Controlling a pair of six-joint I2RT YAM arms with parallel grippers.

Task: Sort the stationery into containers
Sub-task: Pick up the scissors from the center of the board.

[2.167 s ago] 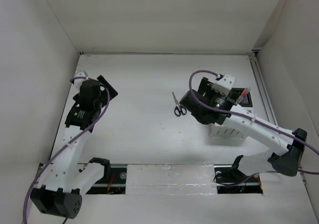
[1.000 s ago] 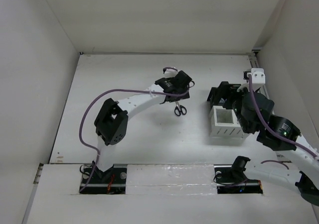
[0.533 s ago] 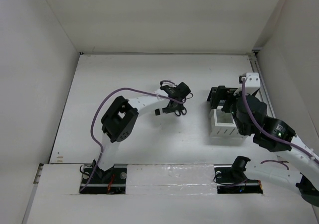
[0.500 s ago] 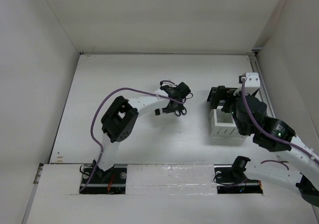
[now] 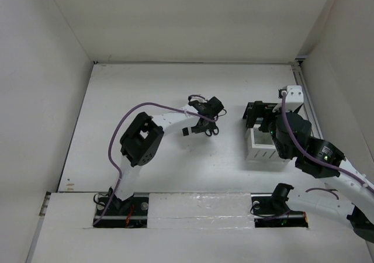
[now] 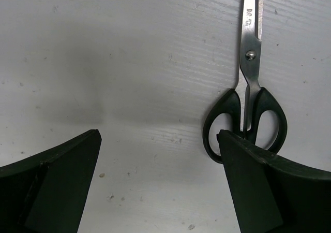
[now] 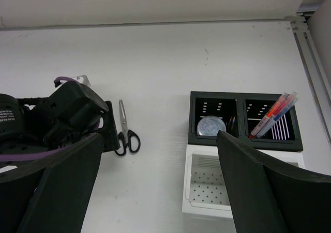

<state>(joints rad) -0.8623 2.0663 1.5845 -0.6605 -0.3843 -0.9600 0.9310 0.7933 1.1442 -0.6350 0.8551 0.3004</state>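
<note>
Black-handled scissors point(image 6: 247, 90) lie flat on the white table, blades pointing away. My left gripper point(image 6: 158, 134) hangs open just above the table; its right finger point(image 6: 279, 191) overlaps the scissor handles, and nothing is between the fingers. From above, the left gripper point(image 5: 203, 124) covers most of the scissors point(image 5: 212, 131). My right gripper point(image 7: 159, 135) is open and empty, high over the containers. The two black containers point(image 7: 243, 141) hold a round clear tub point(image 7: 211, 126) on the left and markers point(image 7: 274, 114) on the right. The white container point(image 7: 227, 189) in front of them looks empty.
The containers point(image 5: 261, 151) stand at the right of the table under the right arm. A metal rail point(image 5: 304, 93) runs along the right wall. White walls close in the table on the left, right and far sides.
Over the last second the left gripper came down and slightly nearer onto the scissor handles. In the last half second it barely moved. The right arm shifted a little.
</note>
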